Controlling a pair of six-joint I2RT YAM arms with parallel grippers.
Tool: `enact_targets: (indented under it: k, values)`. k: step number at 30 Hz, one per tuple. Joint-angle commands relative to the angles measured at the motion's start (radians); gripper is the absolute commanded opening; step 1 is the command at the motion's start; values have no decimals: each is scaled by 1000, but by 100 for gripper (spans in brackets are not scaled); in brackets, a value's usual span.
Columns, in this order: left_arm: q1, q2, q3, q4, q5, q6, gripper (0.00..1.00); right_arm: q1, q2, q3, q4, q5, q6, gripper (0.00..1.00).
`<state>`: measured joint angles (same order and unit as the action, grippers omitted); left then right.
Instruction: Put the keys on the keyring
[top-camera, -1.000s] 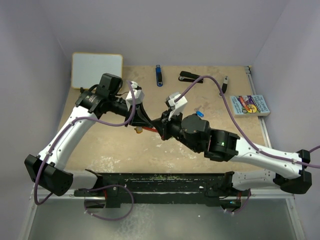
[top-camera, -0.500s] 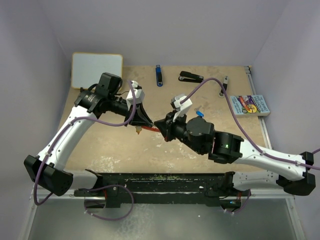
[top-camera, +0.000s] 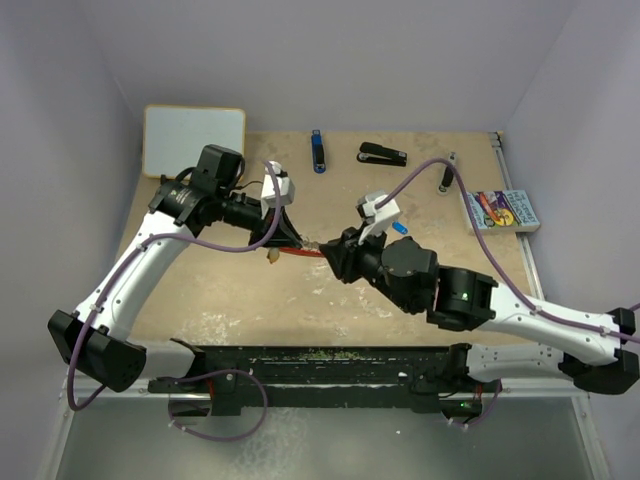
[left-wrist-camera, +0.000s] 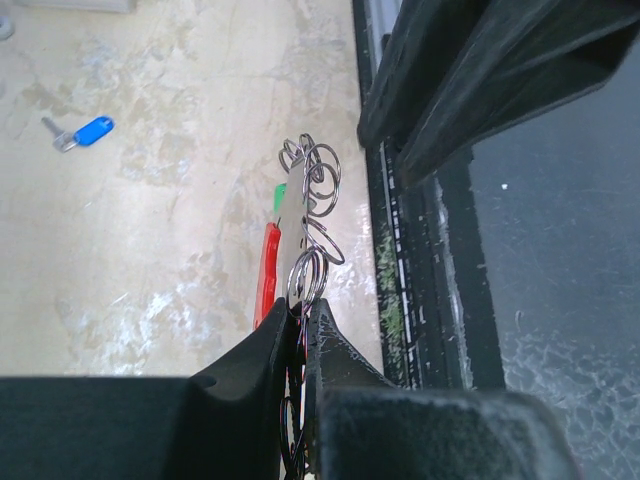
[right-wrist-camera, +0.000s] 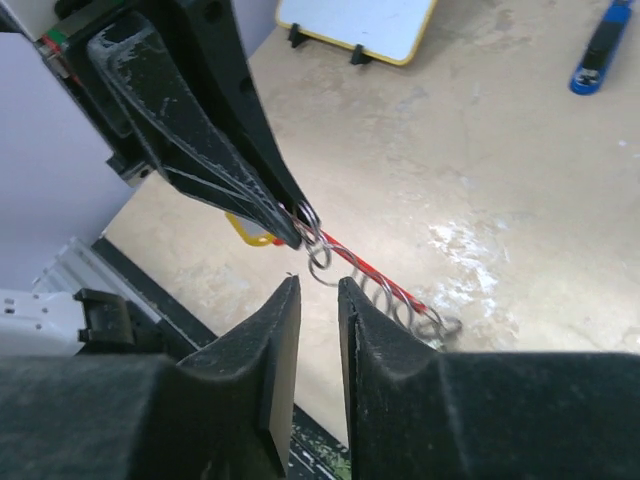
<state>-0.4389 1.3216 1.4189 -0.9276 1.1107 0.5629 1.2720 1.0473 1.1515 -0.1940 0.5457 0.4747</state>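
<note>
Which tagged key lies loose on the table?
The small silver key with the blue plastic tag; it lies alone on the tabletop, while the green tag is at the keyring's far end and the yellow tag hangs by the left claw.

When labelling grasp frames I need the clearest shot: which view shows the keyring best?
Left wrist: the keyring, red clip and silver rings, sticks out close and sharp from the shut left end effector. Right wrist shows it smaller, as a thin red strip with rings. Top external gives only a faint red streak.
</note>
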Motion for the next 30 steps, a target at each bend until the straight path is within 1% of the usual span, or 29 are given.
enact_targets:
  k: [1, 3, 4, 6, 9, 12, 14, 19, 22, 25, 30]
  values:
    - [2, -32, 32, 18, -112, 43, 4, -5, -45, 2, -104, 191, 76, 33]
    - [2, -43, 24, 16, -154, 54, 4, -46, -25, 40, -245, 260, 142, 36]
    - [2, -50, 19, 16, -168, 58, 4, -94, -13, 53, -304, 264, 170, 36]
    - [2, -62, 9, 16, -189, 60, 4, -236, 3, 57, -364, 183, 199, 36]
    - [2, -84, -14, 30, -213, 52, 4, -465, 50, 19, -338, 33, 164, 37]
    - [2, -113, -54, 66, -242, 32, 4, -618, 168, 25, -319, 6, 107, 36]
    - [2, -132, -81, 92, -268, 10, 4, -717, 263, 56, -297, -59, 72, 35]
    - [2, -171, -128, 150, -303, -31, 4, -842, 463, 83, -148, -123, -32, 33]
    - [1, -180, -144, 170, -310, -43, 4, -880, 572, 132, -94, -156, -70, 34]
    - [1, -183, -154, 190, -330, -57, 4, -901, 683, 196, -81, -164, -96, 35]
    - [1, -180, -157, 201, -337, -69, 4, -940, 793, 265, -55, -198, -124, 37]
